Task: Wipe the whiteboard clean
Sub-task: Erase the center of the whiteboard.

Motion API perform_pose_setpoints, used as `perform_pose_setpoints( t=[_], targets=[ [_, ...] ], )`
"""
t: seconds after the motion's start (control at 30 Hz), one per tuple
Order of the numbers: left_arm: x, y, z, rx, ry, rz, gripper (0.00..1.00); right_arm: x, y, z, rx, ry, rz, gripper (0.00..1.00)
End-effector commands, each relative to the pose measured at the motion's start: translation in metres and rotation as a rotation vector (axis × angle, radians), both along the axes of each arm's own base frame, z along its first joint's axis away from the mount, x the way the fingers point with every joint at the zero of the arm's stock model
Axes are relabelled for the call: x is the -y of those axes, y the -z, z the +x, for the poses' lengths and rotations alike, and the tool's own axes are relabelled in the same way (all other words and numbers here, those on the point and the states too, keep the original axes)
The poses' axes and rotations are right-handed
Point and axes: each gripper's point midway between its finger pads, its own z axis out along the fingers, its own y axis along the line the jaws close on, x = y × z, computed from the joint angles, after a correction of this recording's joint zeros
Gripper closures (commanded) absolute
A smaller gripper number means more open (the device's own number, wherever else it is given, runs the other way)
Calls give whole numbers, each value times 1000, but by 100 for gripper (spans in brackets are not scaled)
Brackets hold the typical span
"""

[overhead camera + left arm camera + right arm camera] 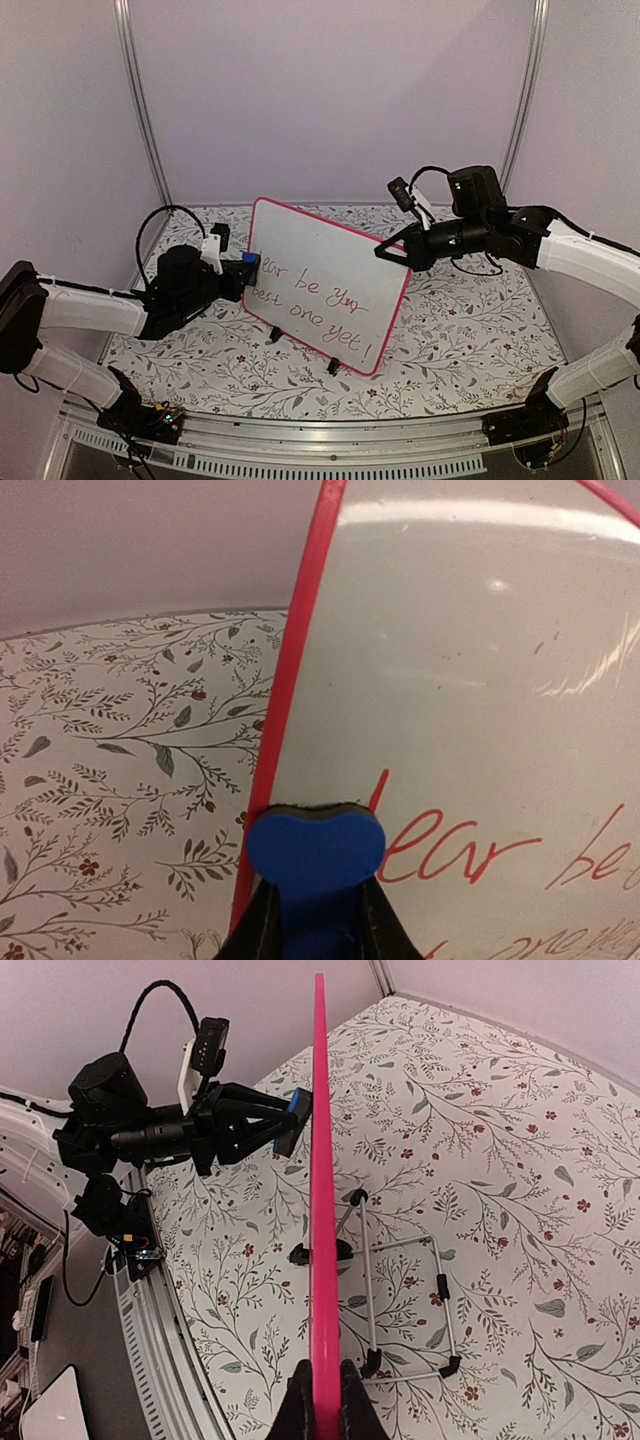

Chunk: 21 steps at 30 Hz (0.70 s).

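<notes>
A high rear view faces the whiteboard (320, 250); both wrist views share it close up.

Red handwriting (318, 296) is carried by the whiteboard (325, 238): "ear be your" above "best one yet!", the third word being read uncertainly.

We see the whiteboard (330, 285) standing upright in the middle of the surface (460, 330), with a wire stand (400, 1300) behind it. The left hand (243, 272) holds an eraser (315, 845) against the front of the whiteboard near its left edge; the right hand (391, 252) grips its right edge.
</notes>
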Motion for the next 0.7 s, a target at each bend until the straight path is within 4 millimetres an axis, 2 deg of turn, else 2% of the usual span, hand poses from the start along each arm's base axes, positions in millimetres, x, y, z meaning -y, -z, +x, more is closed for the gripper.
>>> perform_pose_setpoints(
  t=[0.0,0.67],
  targets=[
    [-4,28,-6,-81,9,14,86,0,5,-15,-7,-61,-14,100],
    [-11,60,-23,-167,-1,-21,86,0,6,-14,-4,-56,-18,100]
  ],
)
